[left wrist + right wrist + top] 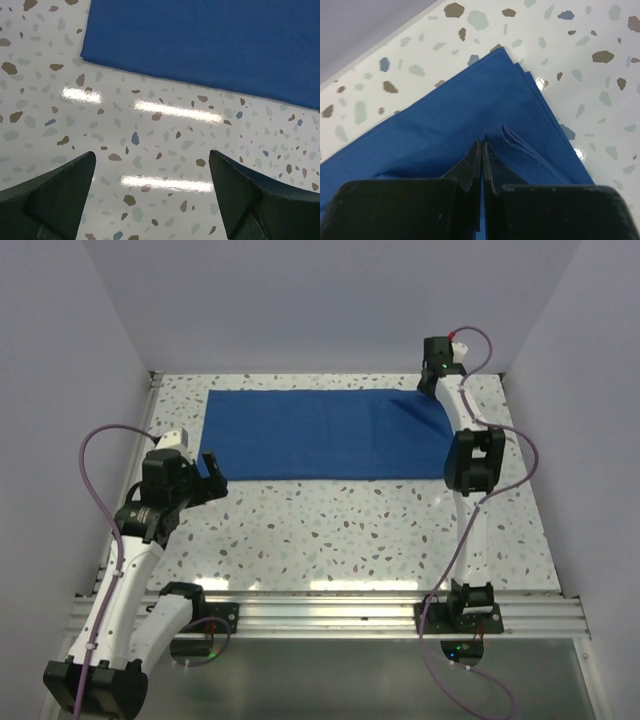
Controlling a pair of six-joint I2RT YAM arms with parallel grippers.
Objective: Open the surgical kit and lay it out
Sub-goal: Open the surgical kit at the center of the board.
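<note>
Several thin layers show stacked at the far-right corner of the cloth wrap (pixel 320 435), which lies folded flat as a long blue rectangle across the far half of the table (pixel 350 530). No tray or instruments show in any view. The right gripper (pixel 482 145) sits at that corner with its fingers pressed together on a small raised ridge of fabric, apparently nipping one layer. The left gripper (pixel 151 154) hangs spread wide over bare tabletop just beside the wrap's near-left corner, touching nothing. The wrap looks light, limp and thin, so it will probably drape, sag and drag when lifted rather than hold its shape. A pinch may catch more layers than intended. Loose corners and free edges seem the best places to take hold.
</note>
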